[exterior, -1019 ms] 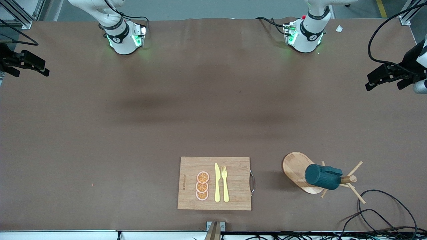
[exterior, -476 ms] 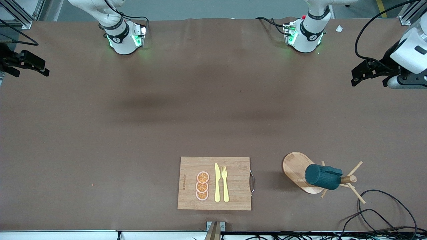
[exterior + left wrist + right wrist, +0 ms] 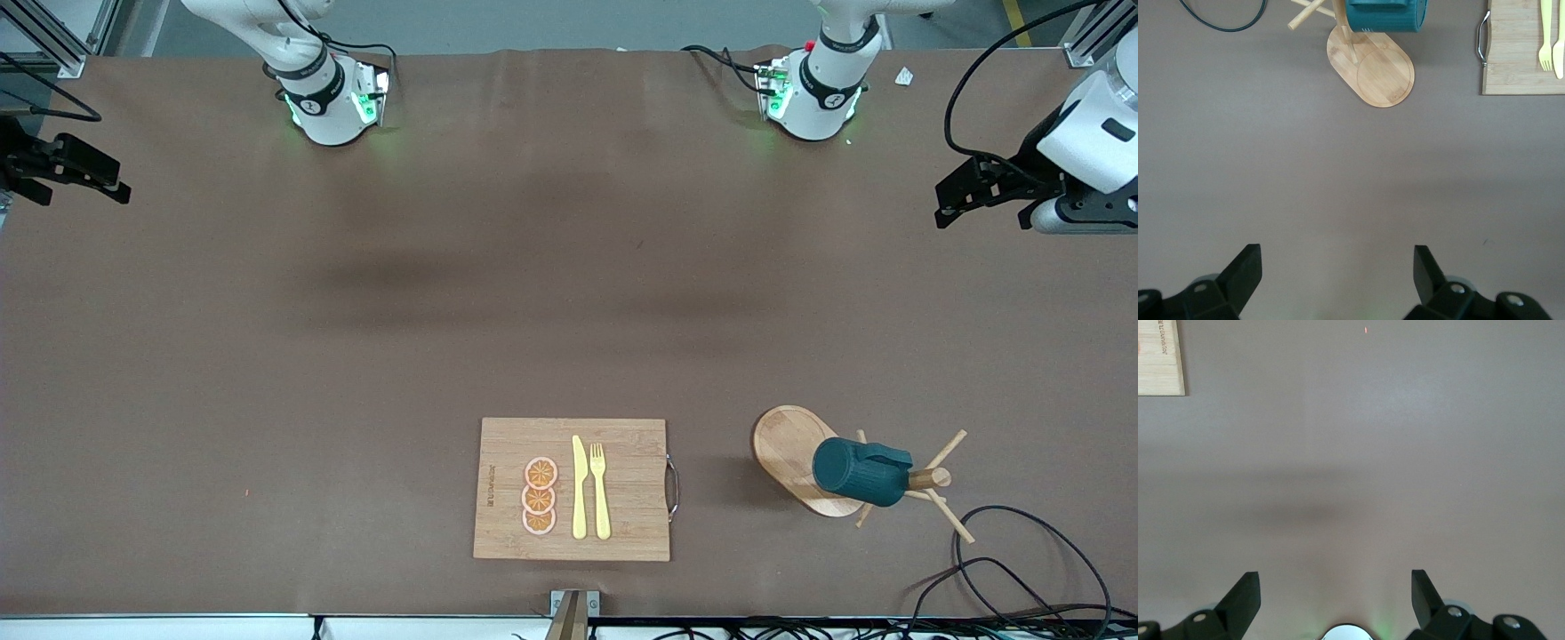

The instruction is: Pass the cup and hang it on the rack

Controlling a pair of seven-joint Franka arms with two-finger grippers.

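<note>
A robotics lab: two robot arm bases bolted to a brown-covered table, aluminium framing at its corners, loose cables trailing across one end

Cup hangs on rack, toward the left arm's end of the table. Cutting board beside rack carries slices, knife, fork. Left gripper fingers spread, well apart from rack. Right gripper fingers spread over bare table.
</note>
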